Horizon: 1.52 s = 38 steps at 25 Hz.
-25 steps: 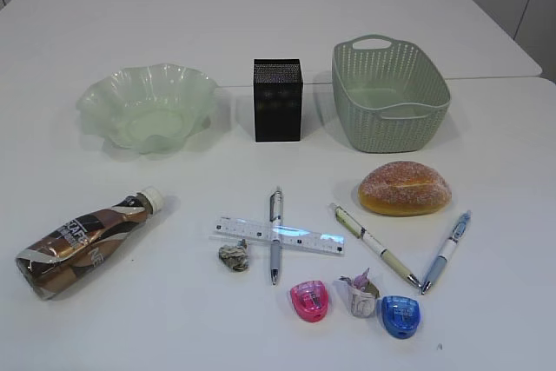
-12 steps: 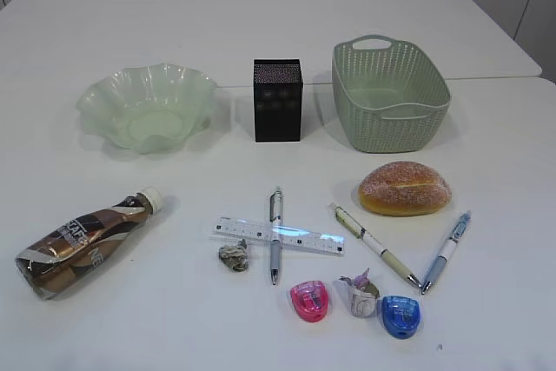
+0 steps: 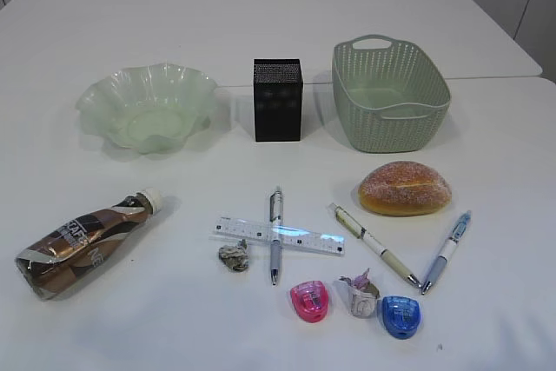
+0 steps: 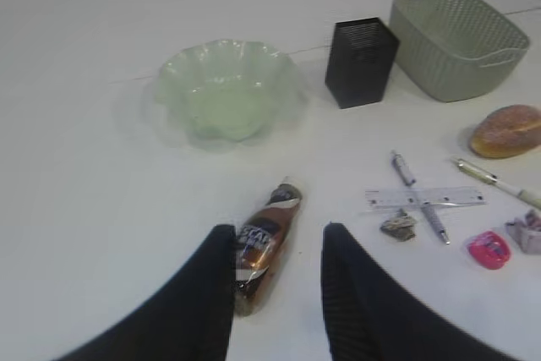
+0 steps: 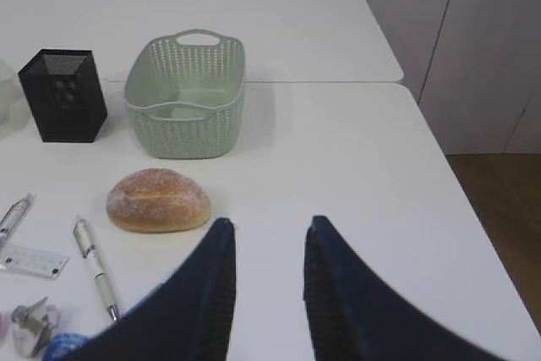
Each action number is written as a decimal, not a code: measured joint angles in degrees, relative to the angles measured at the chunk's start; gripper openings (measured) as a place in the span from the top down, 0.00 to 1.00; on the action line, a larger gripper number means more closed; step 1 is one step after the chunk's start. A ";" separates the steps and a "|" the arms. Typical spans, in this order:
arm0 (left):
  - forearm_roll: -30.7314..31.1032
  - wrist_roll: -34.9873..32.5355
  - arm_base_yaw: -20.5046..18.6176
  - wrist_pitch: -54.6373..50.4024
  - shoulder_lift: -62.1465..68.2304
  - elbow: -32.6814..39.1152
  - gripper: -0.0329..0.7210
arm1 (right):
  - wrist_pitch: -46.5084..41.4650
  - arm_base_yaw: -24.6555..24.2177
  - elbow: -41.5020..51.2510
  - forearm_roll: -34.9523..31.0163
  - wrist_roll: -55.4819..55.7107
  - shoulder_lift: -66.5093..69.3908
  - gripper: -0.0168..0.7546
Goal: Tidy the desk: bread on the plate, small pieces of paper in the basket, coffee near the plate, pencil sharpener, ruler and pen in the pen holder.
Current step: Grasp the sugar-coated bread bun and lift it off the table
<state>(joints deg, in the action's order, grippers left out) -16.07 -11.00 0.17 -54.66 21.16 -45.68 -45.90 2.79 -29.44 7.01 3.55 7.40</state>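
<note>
staying as before, the bread [image 3: 405,188] lies untouched; both tools part-open, holding nothing.

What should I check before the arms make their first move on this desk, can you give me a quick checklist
1. Left end effector open and holding nothing: ok.
2. Right end effector open and holding nothing: ok.
3. Plate free to take the bread: ok, nothing lies in it.
4. Basket free for the paper scraps: ok, nothing shows inside.
5. Ruler free to lift: not ok, it lies crossed with a pen.
6. Coffee upright: not ok, it lies on its side, apart from the plate.
</note>
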 joint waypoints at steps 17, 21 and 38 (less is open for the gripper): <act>-22.48 -24.39 5.22 0.28 31.75 -12.13 0.64 | 6.67 0.00 -1.82 17.47 18.28 15.05 0.67; -26.86 -30.48 6.44 -0.24 37.90 -15.86 0.64 | 7.08 0.00 -4.25 18.80 20.73 20.18 0.67; -29.08 -39.26 14.68 -8.04 62.42 -36.98 0.64 | -4.49 0.00 -23.86 13.92 21.94 47.82 0.67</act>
<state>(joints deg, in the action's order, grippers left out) -45.15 -50.26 14.86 -62.71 83.58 -82.66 -50.39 2.79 -53.29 20.94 25.49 55.22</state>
